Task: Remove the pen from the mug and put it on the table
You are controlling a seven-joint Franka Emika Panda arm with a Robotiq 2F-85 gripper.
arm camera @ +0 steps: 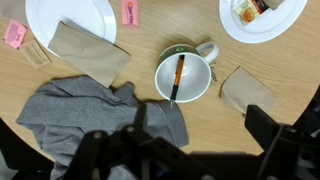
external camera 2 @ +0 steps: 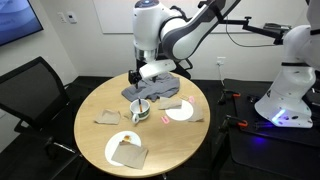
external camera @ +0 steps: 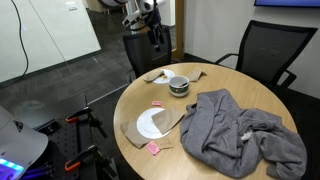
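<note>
The claw (arm camera: 195,125) hangs well above the desk (arm camera: 145,45), its two dark fingers spread wide at the bottom of the wrist view and gripping nothing. In both exterior views it sits high over the desk's far edge, clear of everything on it.

The pen (arm camera: 178,80) is inside the mug (arm camera: 183,75). It lies slanted across the white bowl, with its orange-tinted end towards 12 o'clock and its dark end towards 6 o'clock. The mug's handle (arm camera: 207,50) points to about 2 o'clock.

Around the mug in the wrist view:
- A rumpled gray cloth (arm camera: 100,115) lies at 8 o'clock. Its nearest fold reaches just beside the rim, and I cannot tell whether it touches.
- One brown napkin (arm camera: 248,90) lies near at 4 o'clock.
- A second brown napkin (arm camera: 88,52) lies at 10 o'clock, partly over the rim of a white plate (arm camera: 70,20).
- Another plate (arm camera: 270,18) is at 1 o'clock. It holds small items that are cut off by the frame.
- One pink piece (arm camera: 130,12) lies at 11 o'clock, and another pink piece (arm camera: 14,34) is far out at 10 o'clock.

In an exterior view the mug (external camera: 179,85) stands between the cloth (external camera: 235,125) and a napkin (external camera: 160,75), with black chairs (external camera: 265,50) behind the desk. In an exterior view my own white base (external camera 2: 290,80) stands beside the desk.
</note>
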